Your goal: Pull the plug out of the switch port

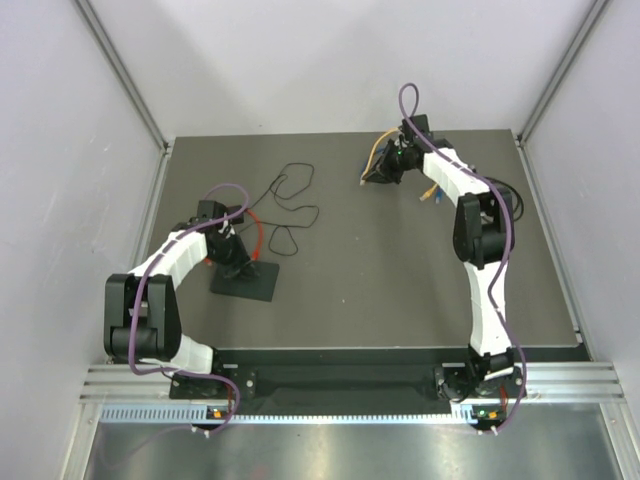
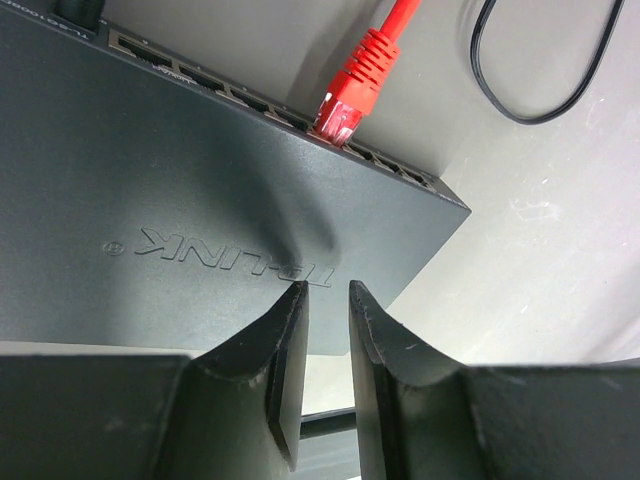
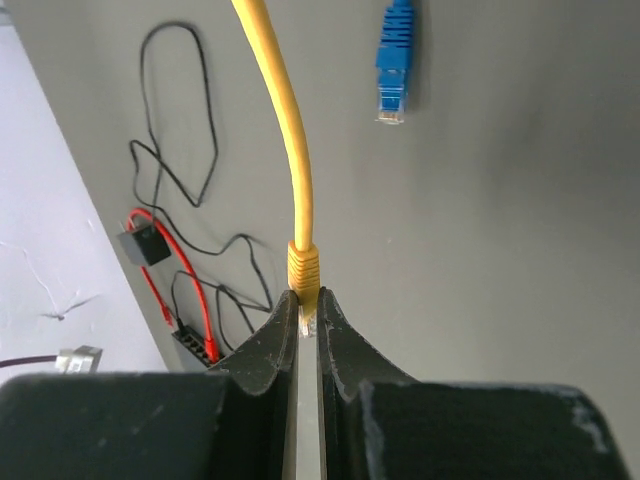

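Nearest the bases, at about 8 o'clock on the tabletop (image 1: pixel 380 300), the switch (image 2: pixel 180 170) lay flat, logo side up. Over its near top face stood the left end effector (image 2: pixel 327 292), its fingers a narrow gap apart with nothing between them and its tips at the lid. This was judged to be pinning the box so that a tug on a cable would not drag it; actual contact could not be resolved. A red plug (image 2: pixel 350 100) sat in a mid-row port on the far edge, with the ports on either side looking empty. A loose black cord (image 1: pixel 290 200) looped beyond, at 1 o'clock of the switch, a likely snag for a pull that way. Open tabletop lay toward 3 o'clock. Farthest off, at 1 o'clock, the right end effector (image 3: pixel 308 300) had its fingers pressed together on the boot of a yellow plug (image 3: pixel 303 265). It was well apart from the switch, so that plug was in no port. A blue plug (image 3: pixel 394 60) lay loose nearby.
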